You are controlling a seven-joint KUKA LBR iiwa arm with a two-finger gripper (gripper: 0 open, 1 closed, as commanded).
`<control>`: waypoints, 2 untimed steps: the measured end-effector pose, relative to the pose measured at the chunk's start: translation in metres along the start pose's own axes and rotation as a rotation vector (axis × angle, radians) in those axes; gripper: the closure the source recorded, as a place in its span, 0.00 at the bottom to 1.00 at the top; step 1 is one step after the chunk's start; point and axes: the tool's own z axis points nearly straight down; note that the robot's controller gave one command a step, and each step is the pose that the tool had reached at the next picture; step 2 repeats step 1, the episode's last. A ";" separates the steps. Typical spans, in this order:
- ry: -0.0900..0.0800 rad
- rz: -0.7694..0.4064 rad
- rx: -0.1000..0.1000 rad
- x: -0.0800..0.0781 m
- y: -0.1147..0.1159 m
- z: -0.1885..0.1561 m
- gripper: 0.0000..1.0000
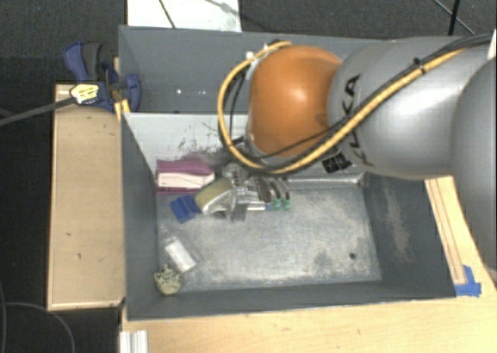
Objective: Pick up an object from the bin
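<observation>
My gripper (pixel 247 198) is low over the bin's floor, left of the middle, mostly under the arm's orange cover. A tan rounded thing (pixel 210 198) lies right against its left side; whether it is held I cannot tell. A small green piece (pixel 280 204) sits just to its right. A purple and pink box (pixel 183 174) lies to the upper left by the back wall. Below the box rests a small blue block (pixel 182 209).
A white little cylinder (pixel 178 255) and a crumpled olive lump (pixel 167 280) lie in the front left corner. The arm and its cables cover the bin's back right part.
</observation>
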 end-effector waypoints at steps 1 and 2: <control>0.002 -0.290 -0.001 0.005 0.019 -0.067 1.00; 0.002 -0.290 -0.001 0.005 0.019 -0.067 1.00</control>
